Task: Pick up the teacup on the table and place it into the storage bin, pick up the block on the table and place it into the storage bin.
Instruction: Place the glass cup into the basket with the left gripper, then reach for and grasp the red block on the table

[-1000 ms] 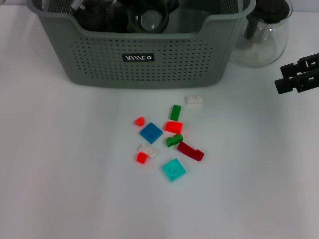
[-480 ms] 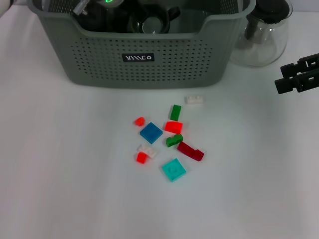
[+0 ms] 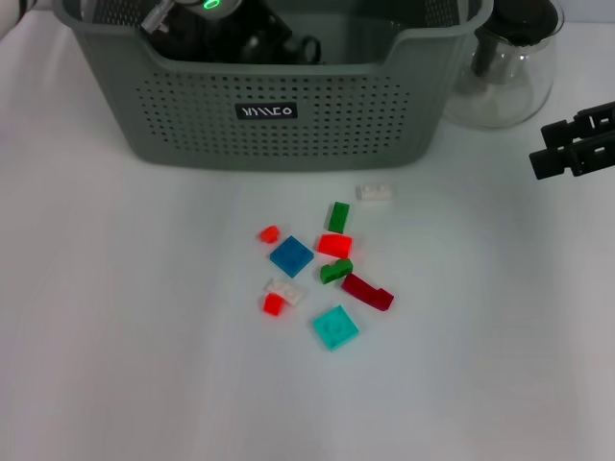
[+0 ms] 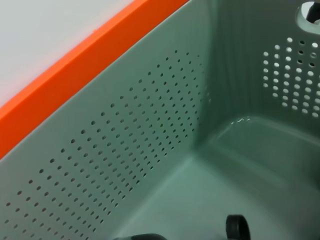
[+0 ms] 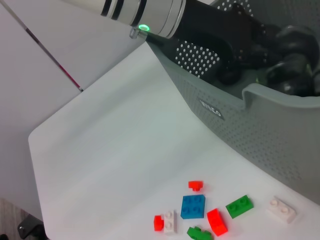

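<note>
Teacup now sits lower in storage bin vs 0.5 s ago, so cup step looks done. Left gripper is inside bin, jaw state can't tell; right gripper parked beside teapot, fingers close together on nothing. Blocks untouched on table.

Grey-green bin, white table, bright scattered blocks

The storage bin is grey-green with rows of small dark perforations and a black label lettered in white; the table is plain white, with an orange edge strip in the left wrist view. The loose pieces are a blue square plate, a teal square plate, a dark red block, two green blocks, a bright red brick, two small red pieces and white ones. The teapot is clear glass with a black lid; the right gripper is black; the left arm is silver and black with a green light
</note>
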